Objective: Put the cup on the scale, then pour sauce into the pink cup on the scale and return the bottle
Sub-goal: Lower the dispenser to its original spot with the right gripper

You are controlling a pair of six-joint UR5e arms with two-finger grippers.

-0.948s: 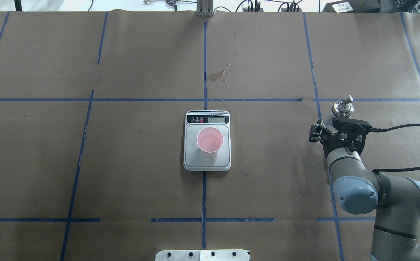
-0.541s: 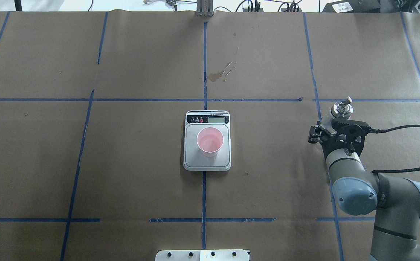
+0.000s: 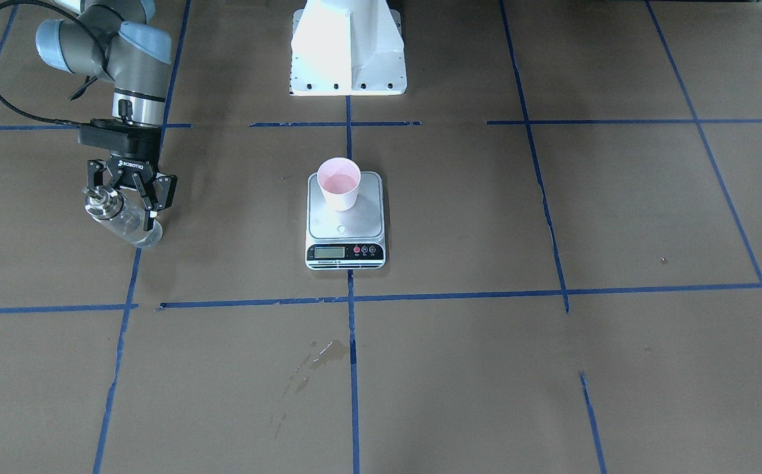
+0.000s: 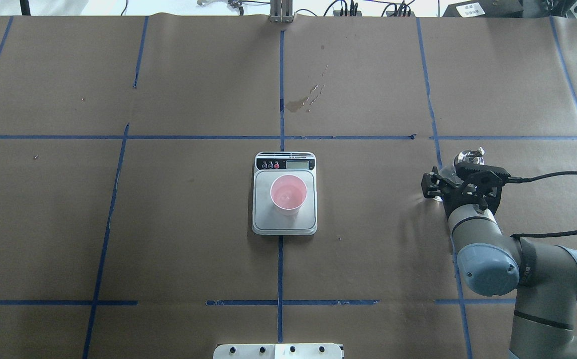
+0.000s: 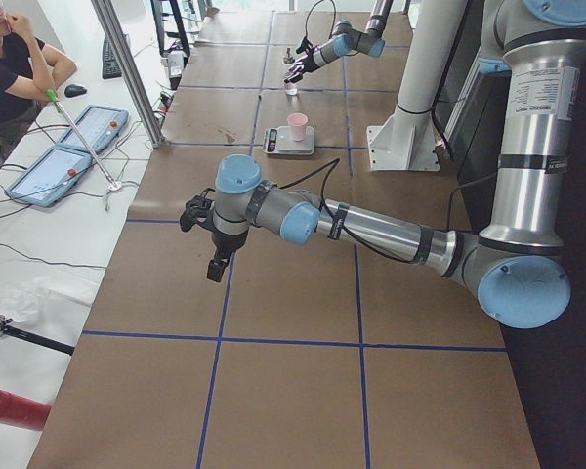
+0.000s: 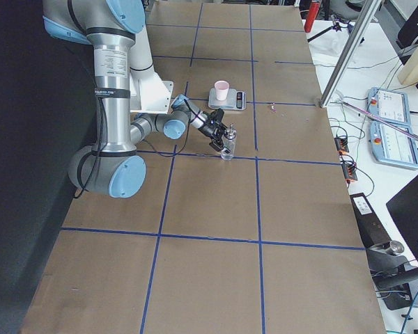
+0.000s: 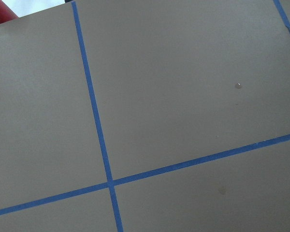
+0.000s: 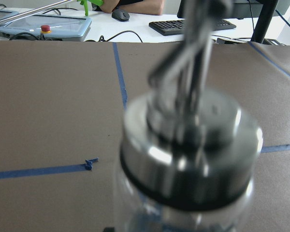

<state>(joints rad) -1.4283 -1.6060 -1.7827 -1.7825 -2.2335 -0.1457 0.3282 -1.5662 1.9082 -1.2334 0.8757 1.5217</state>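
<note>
The right arm reaches forward low over the counter (image 3: 552,368) with its wrist at a slant, so the right gripper (image 3: 126,207) points down and toward the far side. Its fingers (image 3: 164,189) are opening to let go of the glass body just under the silver collar, one on each side. The bottle is upright, well to the right of the scale (image 3: 361,220) in the overhead view; I cannot tell whether its base touches the counter. The cup (image 3: 338,184) stands on the scale's plate, toward the side away from the display. The left arm stretches low over the counter's left end with the left gripper (image 5: 216,266) pointing down; its fingers are fully open.
</note>
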